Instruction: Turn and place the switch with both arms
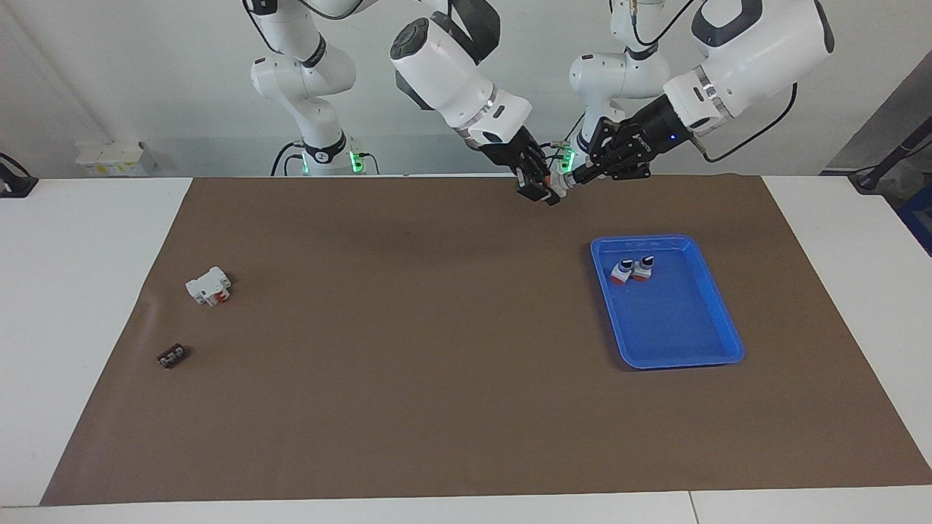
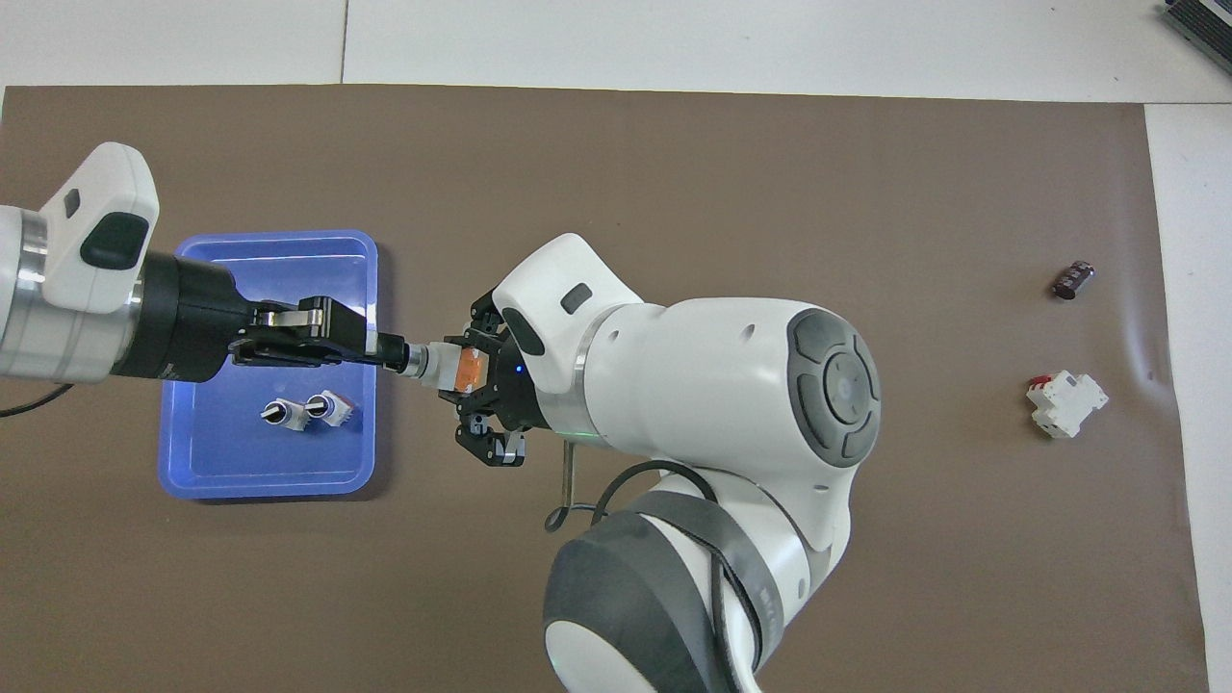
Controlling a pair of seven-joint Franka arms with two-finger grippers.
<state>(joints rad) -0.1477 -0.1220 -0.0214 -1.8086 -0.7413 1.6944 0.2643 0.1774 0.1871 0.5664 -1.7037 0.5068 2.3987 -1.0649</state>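
The switch (image 1: 556, 185) (image 2: 450, 366) is held in the air over the brown mat, just beside the tray. My right gripper (image 1: 542, 188) (image 2: 474, 373) is shut on its white body and orange end block. Reaching in from the tray's side, my left gripper (image 1: 577, 177) (image 2: 390, 348) is shut on the black knob, fingertips pinched together. The two arms meet end to end along the switch. Two more switches (image 1: 632, 269) (image 2: 306, 410) lie side by side in the blue tray (image 1: 728, 342) (image 2: 192, 486).
A larger white-and-red block (image 1: 209, 286) (image 2: 1065, 404) and a small flat black piece (image 1: 171, 356) (image 2: 1072, 280) lie on the brown mat (image 1: 408, 364) toward the right arm's end. The tray lies toward the left arm's end.
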